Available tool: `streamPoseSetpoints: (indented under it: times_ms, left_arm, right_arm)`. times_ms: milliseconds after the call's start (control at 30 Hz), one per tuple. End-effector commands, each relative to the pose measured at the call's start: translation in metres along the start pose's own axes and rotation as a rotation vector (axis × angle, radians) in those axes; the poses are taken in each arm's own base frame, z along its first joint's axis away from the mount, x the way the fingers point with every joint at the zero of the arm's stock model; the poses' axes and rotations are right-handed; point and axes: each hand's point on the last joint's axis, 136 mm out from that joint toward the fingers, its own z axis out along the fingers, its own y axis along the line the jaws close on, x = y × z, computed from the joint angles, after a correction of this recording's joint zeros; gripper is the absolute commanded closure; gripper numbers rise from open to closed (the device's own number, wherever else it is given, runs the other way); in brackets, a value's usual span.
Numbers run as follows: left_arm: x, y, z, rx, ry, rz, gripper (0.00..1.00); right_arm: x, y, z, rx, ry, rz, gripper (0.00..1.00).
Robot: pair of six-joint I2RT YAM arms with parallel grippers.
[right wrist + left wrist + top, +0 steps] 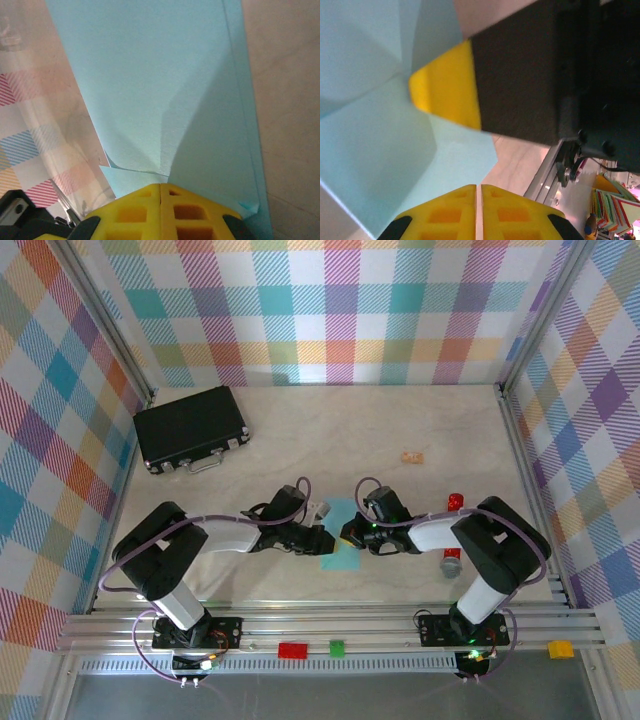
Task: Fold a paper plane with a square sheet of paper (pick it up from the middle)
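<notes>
- Your square sheet of paper (341, 559) lies near the front middle of the table (400, 420), between the two arms; it is light turquoise-blue and creased rather than flat
- Your right gripper (160, 192) has its yellow pads pressed together on the sheet: in its wrist view the paper runs straight into the seam between them, and creases fan out from that pinch
- In the left wrist view you see one yellow fingertip (445, 87) of the right gripper on the paper where several folds meet, with its black body behind it
- Your left gripper (479, 195) has its pads closed to a thin slit; the sheet's edge comes right up to the tips, but you cannot tell whether any paper is caught between them
- From above, the left gripper (322, 539) and the right gripper (352, 532) meet almost tip to tip over the middle of the sheet
- A closed black case (190, 427) with a metal handle lies at the far left corner, well apart from the paper
- A small tan scrap (411, 456) lies farther back, right of centre
- A red-capped bottle (455, 502) lies under the right arm, partly hidden by it
- On the front rail you have a red block (293, 649), a green block (336, 647) and a yellow block (560, 648)
- Any lettering on the case or bottle is too small for you to read
</notes>
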Motion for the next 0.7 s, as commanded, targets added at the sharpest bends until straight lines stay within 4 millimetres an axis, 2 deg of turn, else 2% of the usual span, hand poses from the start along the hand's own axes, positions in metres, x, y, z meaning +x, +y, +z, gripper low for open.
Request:
streamPoseSetpoints:
  times_ms: [0,133,267,500,667]
  left_arm:
    - [0.011,0.021,0.01,-0.047,0.073,-0.049,0.89]
    - [0.03,0.044,0.014,-0.102,0.13,-0.07,0.9]
    - [0.052,0.064,0.004,-0.193,0.173,-0.06,0.9]
    - [0.064,0.054,-0.014,-0.193,0.181,-0.02,0.9]
    - [0.055,0.042,-0.028,-0.246,0.151,0.066,0.93]
  right_arm:
    - [0.007,-0.044,-0.003,0.172,0.009,0.055,0.96]
    - [0.007,-0.043,-0.002,0.158,0.002,0.068,0.96]
    - [0.008,-0.046,-0.002,0.165,0.002,0.071,0.96]
    - [0.009,-0.05,-0.003,0.181,0.004,0.073,0.97]
    - [0.01,-0.053,-0.004,0.207,0.011,0.066,0.97]
